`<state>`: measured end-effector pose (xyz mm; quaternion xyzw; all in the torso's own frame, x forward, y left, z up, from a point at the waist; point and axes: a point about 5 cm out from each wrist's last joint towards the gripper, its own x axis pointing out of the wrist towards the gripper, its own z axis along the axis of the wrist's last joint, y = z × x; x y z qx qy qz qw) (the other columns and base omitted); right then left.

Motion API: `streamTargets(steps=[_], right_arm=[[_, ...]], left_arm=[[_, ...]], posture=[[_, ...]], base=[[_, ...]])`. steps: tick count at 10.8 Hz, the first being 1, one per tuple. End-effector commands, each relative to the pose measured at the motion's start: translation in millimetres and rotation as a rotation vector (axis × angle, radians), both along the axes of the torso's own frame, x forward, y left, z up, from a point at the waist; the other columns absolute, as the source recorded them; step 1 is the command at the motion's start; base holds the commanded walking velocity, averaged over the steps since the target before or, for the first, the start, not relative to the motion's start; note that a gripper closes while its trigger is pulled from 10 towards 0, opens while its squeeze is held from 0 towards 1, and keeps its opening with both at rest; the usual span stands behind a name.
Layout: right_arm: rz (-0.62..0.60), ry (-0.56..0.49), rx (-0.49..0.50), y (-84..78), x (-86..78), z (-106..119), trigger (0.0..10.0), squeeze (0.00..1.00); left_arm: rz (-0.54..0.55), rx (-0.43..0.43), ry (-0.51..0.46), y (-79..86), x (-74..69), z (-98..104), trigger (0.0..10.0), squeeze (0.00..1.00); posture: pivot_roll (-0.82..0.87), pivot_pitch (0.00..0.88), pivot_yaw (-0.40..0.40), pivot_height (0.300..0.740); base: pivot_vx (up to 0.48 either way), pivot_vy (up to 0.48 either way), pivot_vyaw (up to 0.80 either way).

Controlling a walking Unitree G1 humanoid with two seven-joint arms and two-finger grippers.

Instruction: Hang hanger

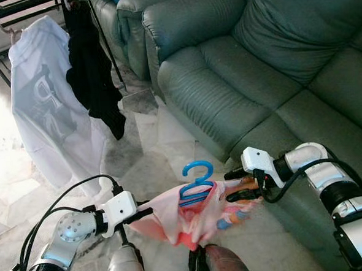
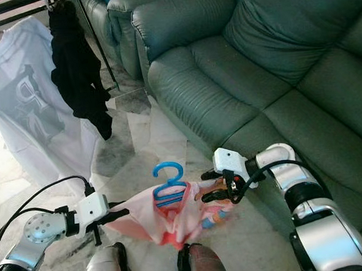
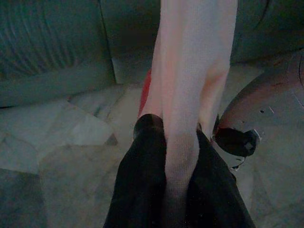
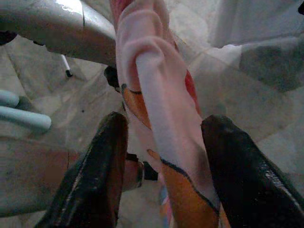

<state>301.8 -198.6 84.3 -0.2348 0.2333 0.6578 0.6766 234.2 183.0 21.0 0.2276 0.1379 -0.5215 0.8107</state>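
Blue hanger (image 1: 197,182) inside pink garment (image 1: 192,218), left gripper's fingers gripping, right's open around the cloth.

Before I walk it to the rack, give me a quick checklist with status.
1. Left gripper shut on pink garment: ok.
2. Right gripper holding the other end: cloth lies between its fingers, not clamped.
3. Blue hanger seated in garment, hook up: ok.
4. Free space on rack beside white shirt and black garment: cannot tell.
5. Garment off the floor: ok.
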Motion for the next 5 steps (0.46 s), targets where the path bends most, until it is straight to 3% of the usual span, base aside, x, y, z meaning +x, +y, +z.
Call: streamTargets(steps=[1, 5], right_arm=[[0.024, 0.029, -0.023, -3.4, -1.8, -1.0, 0.0, 0.00], [0.036, 0.036, -0.020, -2.2, -0.7, 0.5, 0.0, 0.00]], left_arm=[[-0.014, -0.009, 0.003, -3.9, -0.6, 0.1, 10.0, 0.00], [-0.012, -0.005, 0.011, -4.3, -1.7, -2.9, 10.0, 0.00]], posture=[[0.00, 0.152, -0.070, 0.740], [0.00, 0.154, -0.071, 0.740]], base=[[0.000, 0.000, 0.00], [0.000, 0.000, 0.00]])
